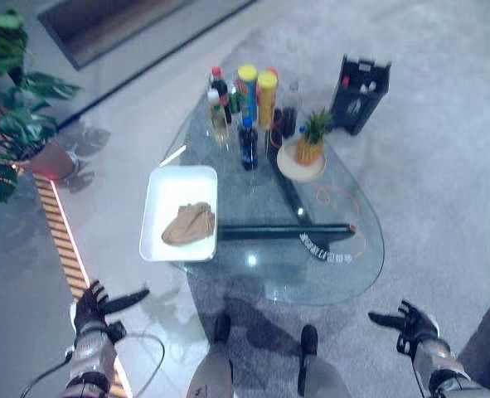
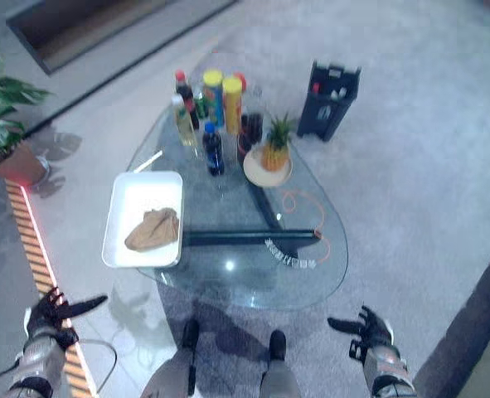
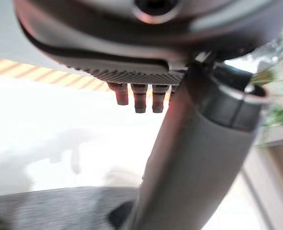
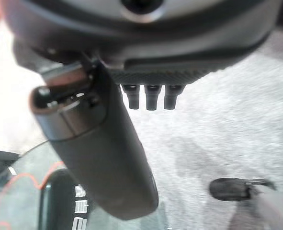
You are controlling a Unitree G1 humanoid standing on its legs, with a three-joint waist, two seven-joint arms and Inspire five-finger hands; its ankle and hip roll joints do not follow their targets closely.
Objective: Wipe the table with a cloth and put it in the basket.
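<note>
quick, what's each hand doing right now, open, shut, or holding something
Left hand: open, holding nothing, off the table.
Right hand: open, holding nothing, off the table.

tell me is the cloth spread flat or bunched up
Bunched up. The brown cloth lies in a crumpled heap in the white tray on the glass table, with neither hand touching it.

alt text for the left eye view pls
A brown cloth lies in a white tray on a glass table with bottles and a pineapple. The left hand and right hand hang open, apart from the table.
</note>
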